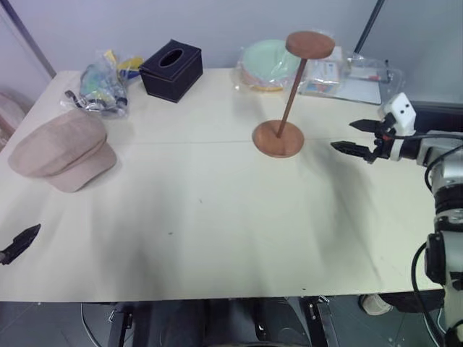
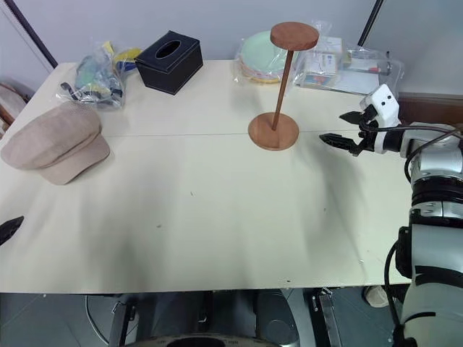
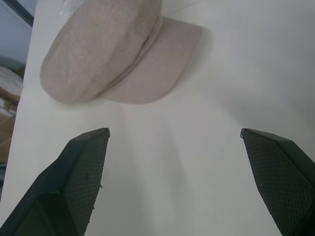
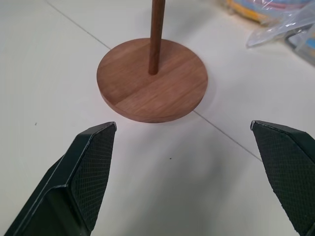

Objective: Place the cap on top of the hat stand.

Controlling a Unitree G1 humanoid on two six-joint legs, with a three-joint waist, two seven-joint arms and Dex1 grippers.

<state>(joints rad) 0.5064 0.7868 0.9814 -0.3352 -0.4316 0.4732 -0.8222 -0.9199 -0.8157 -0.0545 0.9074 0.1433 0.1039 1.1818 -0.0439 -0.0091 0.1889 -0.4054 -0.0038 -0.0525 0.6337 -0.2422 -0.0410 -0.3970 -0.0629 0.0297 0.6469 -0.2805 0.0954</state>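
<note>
A soft beige-pink cap lies on the left side of the pale worktop, brim toward the near edge. It looks light and floppy (likely to sag if pinched), so the stiffer brim or crown edge seems the best hold. The left claw hovers near it, fingers spread wide, empty. The right claw, also wide open, points at the hat stand just beside it.

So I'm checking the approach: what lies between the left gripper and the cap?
Only bare table. The left wrist view shows the open left gripper facing the cap with nothing between.
</note>
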